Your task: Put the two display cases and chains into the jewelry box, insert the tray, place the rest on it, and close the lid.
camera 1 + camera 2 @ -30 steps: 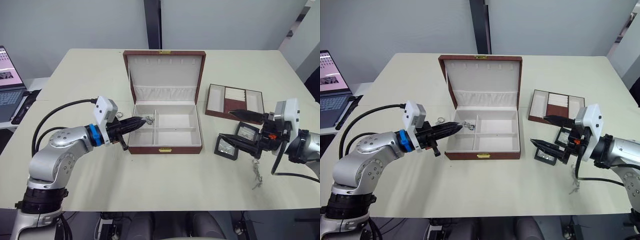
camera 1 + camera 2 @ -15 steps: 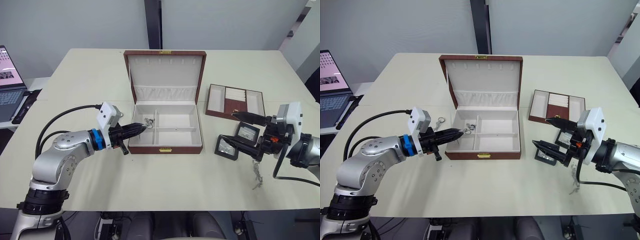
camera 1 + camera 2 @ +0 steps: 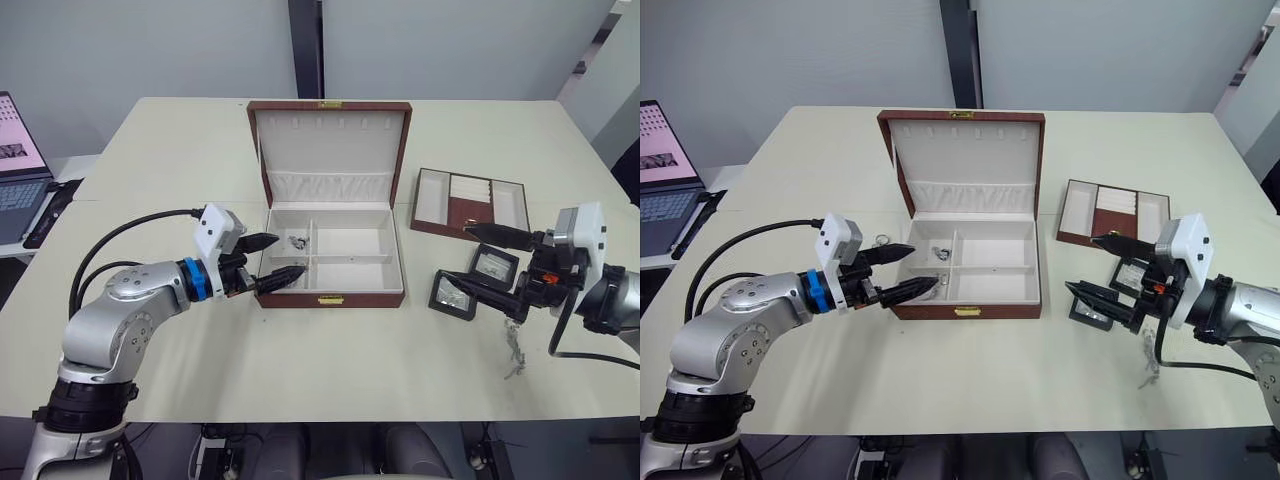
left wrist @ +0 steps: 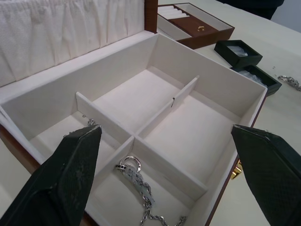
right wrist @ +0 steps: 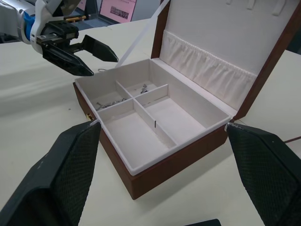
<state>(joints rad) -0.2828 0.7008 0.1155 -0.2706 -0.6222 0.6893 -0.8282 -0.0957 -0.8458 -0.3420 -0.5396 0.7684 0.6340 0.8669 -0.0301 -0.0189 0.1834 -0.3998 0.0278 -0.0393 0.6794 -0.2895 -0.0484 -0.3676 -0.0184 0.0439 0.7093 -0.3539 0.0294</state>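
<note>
Bright, even light falls from overhead; the tabletop [image 3: 330, 360] carries only soft, short shadows and no glare. In the left wrist view the claw fingers [image 4: 70, 174] at 7 and 5 o'clock blur, close to the lens.

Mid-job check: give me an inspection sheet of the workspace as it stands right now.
Surface: cream table.
Job's things: jewelry box open, lid up; chain inside it; tray and two display cases on the table to the box's right; second chain on the table.
Also for the job: another chain, with a ring on its end, left of the box.
Grippers: left gripper open, empty; right gripper open above the cases.
Cables: black cable on the left arm.
Surroundings: laptop at far left.
</note>
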